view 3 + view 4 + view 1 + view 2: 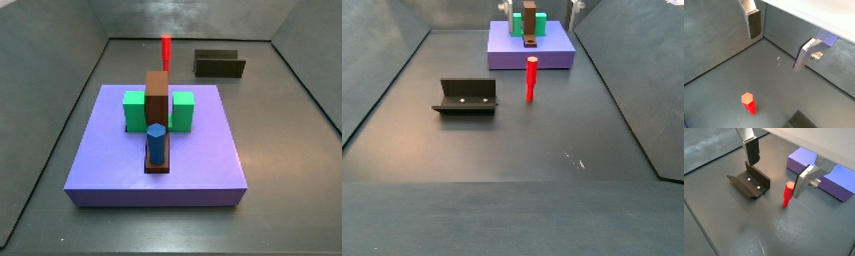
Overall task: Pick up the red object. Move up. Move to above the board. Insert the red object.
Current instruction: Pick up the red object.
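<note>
Still at the pick-up step: the hand (774, 170) hovers empty, fingers apart, above the upright red object (787, 195); next, descend around it.

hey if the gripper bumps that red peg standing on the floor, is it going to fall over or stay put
Likely to tip: the red peg stands upright, tall and thin on a small base. Its faceted top in a wrist view suggests flat sides, so once down it probably wouldn't roll far. It looks straight and stiff, so a grip shouldn't bend it. The gripper is open, above and beside the peg.
</note>
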{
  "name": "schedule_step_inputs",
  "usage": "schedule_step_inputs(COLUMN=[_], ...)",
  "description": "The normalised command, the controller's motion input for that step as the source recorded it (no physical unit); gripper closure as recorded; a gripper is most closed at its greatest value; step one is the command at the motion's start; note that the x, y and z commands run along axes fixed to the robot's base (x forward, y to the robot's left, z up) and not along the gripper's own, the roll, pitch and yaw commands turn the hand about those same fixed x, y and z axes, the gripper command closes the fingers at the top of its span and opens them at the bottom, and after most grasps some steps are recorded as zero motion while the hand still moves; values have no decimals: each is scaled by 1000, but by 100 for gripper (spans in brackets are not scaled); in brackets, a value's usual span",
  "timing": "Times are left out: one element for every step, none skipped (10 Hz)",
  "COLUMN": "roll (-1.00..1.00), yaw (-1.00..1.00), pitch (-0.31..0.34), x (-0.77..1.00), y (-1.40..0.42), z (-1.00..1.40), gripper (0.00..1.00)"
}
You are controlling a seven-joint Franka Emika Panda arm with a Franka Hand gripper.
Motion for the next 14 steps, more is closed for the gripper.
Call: schedule_step_inputs(roll=[0,-71,-86,-77,-116,-127,0,0,0,-116,-229,-209,-190,-169], yaw=[0,0,-174,-131,-91,0,114,20,0,0,-43,-14,-11,0], pitch=[-7,-56,-89,-90,-60,-36,-24,0,0,0,-113,-139,-140,-109], x=[0,0,-306,-257,-111,0,109,306,386,320,146,43,0,0], y=[0,6,626,751,803,337,-754,-971,-983,-760,-514,-369,-323,-226], z=[0,-66,-326,-294,-209,-137,-26,-26,-71,-140,-240,-269,-271,-260], gripper=[0,0,0,0,0,0,0,0,0,0,0,0,0,0])
